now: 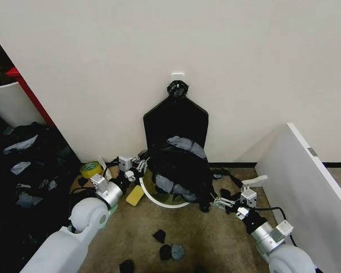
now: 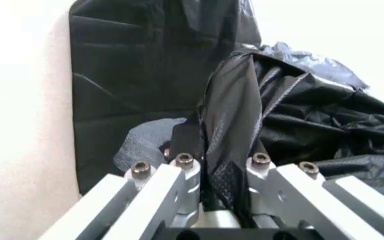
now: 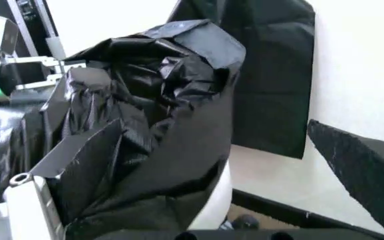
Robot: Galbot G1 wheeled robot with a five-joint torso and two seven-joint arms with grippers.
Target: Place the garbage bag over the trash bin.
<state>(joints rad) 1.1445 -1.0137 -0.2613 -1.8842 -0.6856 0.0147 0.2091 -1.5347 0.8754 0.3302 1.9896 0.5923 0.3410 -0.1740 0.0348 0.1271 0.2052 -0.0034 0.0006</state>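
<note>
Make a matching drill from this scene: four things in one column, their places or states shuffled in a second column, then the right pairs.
Things:
1. garbage bag
2. flat bundle of black bags
3. yellow block
4. left gripper

Places or states:
A. hanging on the wall from a knot
B. shut on a fold of black plastic
C. heaped loosely over the trash bin
D. lying on the floor beside the bin's rim

Pairs: 1-C, 2-A, 3-D, 4-B

Bag (image 1: 179,165) seen as thin black plastic, glossy, crinkled, bin (image 1: 159,200) as smooth white plastic, left gripper (image 2: 222,167) fingers noted as brushed bare metal, floor (image 1: 216,239) as rough matt carpet
</note>
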